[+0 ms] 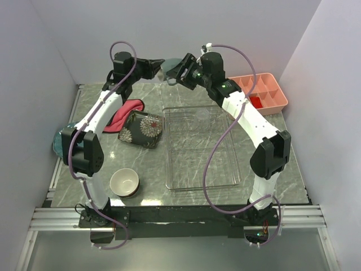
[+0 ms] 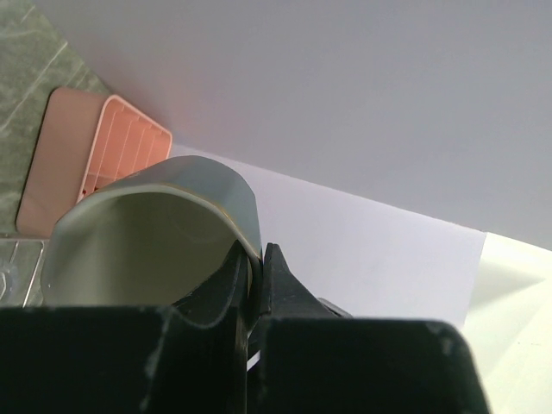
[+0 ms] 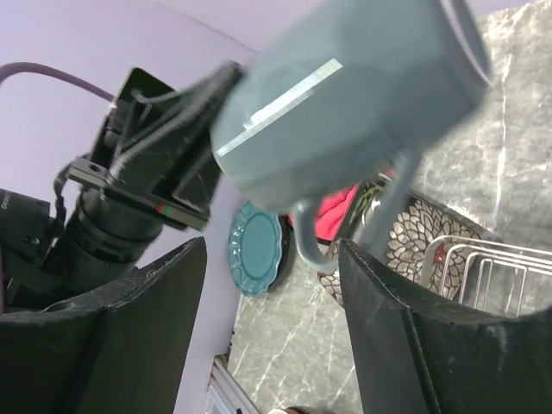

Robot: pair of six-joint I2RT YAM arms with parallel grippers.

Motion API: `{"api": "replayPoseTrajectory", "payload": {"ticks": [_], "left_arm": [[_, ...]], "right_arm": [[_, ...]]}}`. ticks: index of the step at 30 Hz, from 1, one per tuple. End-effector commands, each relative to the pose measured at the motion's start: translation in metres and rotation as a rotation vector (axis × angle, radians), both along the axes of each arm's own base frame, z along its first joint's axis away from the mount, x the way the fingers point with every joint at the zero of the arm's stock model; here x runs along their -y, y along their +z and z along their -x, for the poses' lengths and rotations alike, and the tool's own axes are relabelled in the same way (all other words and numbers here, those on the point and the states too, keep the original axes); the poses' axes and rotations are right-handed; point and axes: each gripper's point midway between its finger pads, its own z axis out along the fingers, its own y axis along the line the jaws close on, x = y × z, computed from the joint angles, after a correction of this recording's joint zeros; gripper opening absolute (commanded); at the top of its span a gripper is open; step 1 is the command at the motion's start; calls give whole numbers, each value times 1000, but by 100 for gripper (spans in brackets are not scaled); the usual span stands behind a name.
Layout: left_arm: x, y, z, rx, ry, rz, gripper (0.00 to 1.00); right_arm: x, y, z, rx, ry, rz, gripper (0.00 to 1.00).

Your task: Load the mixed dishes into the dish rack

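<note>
The grey-blue mug (image 1: 169,70) hangs in the air near the back wall. My left gripper (image 1: 158,65) is shut on its rim; in the left wrist view one finger is inside the mug (image 2: 155,233) and one outside, with the gripper (image 2: 256,259) at the rim. My right gripper (image 1: 177,71) is open, its jaws either side of the mug's handle (image 3: 310,233) without touching it. The dish rack (image 1: 200,169) lies mid-table. The square flowered plate (image 1: 141,129) and the cream-lined bowl (image 1: 124,182) sit to its left. The blue plate (image 3: 257,248) lies on a black plate at the far left.
The red-pink cloth (image 1: 127,112) lies beside the square plate. The pink compartment tray (image 1: 265,90) stands at the back right with something red (image 1: 256,102) in it. Walls close in at the back and both sides.
</note>
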Motion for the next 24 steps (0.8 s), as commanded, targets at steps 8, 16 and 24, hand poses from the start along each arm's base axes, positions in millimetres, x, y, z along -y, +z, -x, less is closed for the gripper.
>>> {"api": "replayPoseTrajectory", "payload": {"ticks": [8,16,24], "left_arm": [[-6,93,33,177,-8,107,1],[-8,102,33,184,1,122,1],[-6,103,39,168,-4,128,1]], "right_arm": [[20,23,-4,57,-64,11,84],[34,10,6,27,-91,37,86],[21,5,-5,18,-61,6,83]]}}
